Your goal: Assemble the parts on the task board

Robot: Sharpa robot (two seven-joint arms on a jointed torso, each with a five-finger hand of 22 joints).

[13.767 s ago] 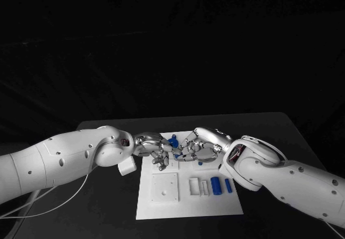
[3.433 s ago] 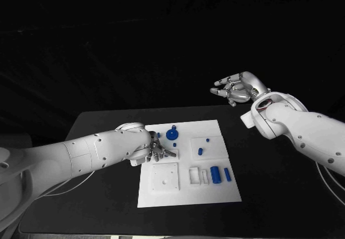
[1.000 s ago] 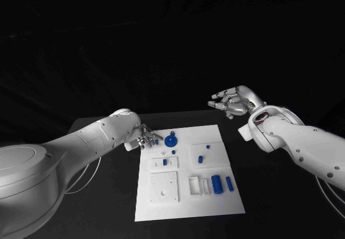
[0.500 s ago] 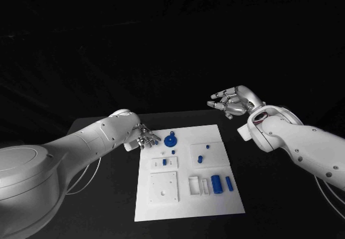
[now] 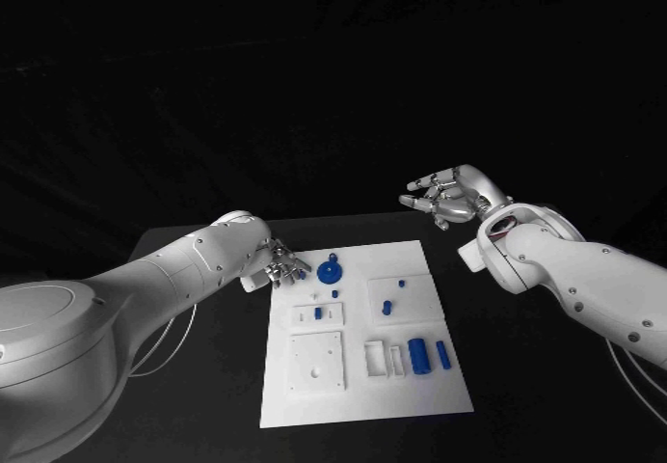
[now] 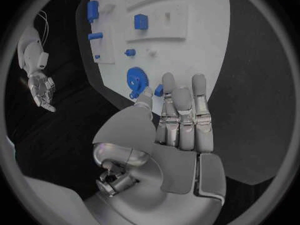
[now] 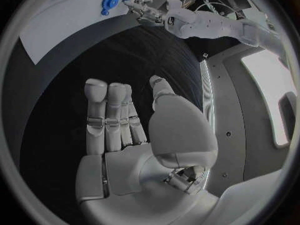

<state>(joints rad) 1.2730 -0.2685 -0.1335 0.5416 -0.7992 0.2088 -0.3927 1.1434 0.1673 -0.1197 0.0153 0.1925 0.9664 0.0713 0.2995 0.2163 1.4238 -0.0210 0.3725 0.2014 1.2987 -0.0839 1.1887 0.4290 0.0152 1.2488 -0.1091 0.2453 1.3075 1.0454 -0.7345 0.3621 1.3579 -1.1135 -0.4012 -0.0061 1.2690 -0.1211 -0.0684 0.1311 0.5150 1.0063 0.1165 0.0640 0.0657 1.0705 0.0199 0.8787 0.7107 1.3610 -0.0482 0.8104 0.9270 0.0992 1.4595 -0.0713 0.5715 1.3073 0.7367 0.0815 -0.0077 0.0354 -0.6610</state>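
Note:
The white task board (image 5: 417,391) lies in the middle of the black table. A blue gear (image 5: 331,272) stands near its far left corner, with small blue pieces (image 5: 387,309) behind the middle. Two blue cylinders (image 5: 417,354) lie at the near right. My left hand (image 5: 285,268) hovers at the board's far left edge, beside the gear (image 6: 137,78). It pinches a small blue piece (image 6: 159,90) between thumb and a finger. My right hand (image 5: 447,198) is raised high beyond the board's far right corner, fingers apart, with nothing in it (image 7: 119,130).
A square white plate (image 5: 317,362) and a white block (image 5: 378,360) sit on the board's near half. Bare black table (image 5: 556,318) surrounds the board on both sides.
Both hands were together over the board's far part long before; the right has since risen away to the right and the left has drawn back to the far left edge. Nothing moved in the last second.

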